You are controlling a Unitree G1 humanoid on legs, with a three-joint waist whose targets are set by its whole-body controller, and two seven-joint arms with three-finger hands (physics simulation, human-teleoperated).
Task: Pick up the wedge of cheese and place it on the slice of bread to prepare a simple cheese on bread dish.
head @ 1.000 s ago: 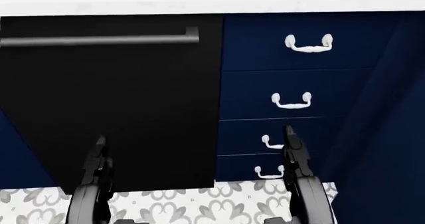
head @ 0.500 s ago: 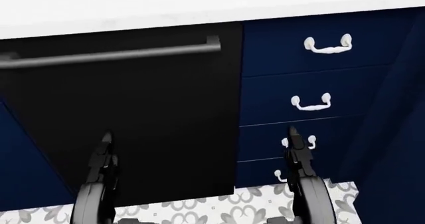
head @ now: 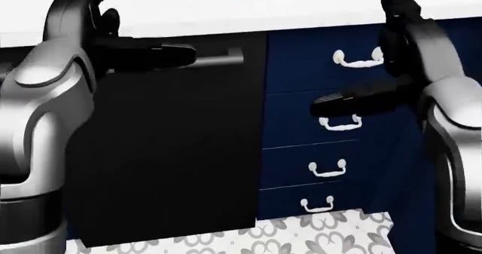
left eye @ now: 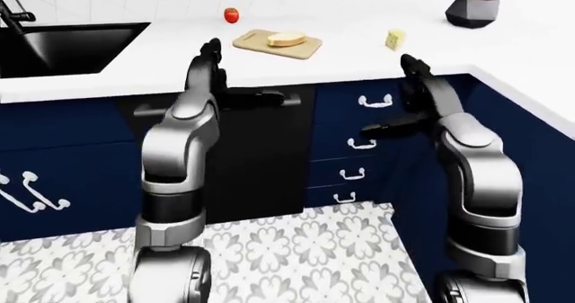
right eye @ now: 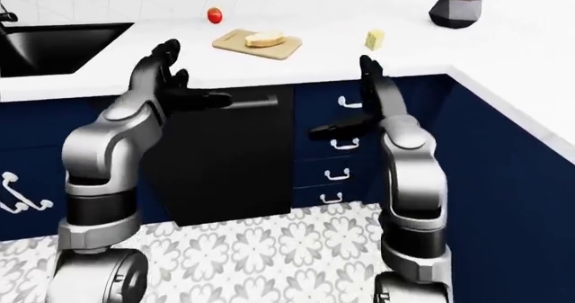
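A white, smooth countertop (left eye: 377, 53) runs across the top of the left-eye view above navy blue drawers and turns a corner at the right. A pale wooden rectangular cutting board (left eye: 278, 44) lies on it near the middle, carrying a tan slice of bread (left eye: 286, 38). To its right, well apart, stands a small yellow wedge of cheese (left eye: 394, 38). A small red tomato (left eye: 231, 14) sits to the upper left of the board. A dark faceted pot holding a green-pink succulent (left eye: 472, 3) stands at the upper right. A black sink basin (left eye: 63, 45) is sunk into the counter's left end.
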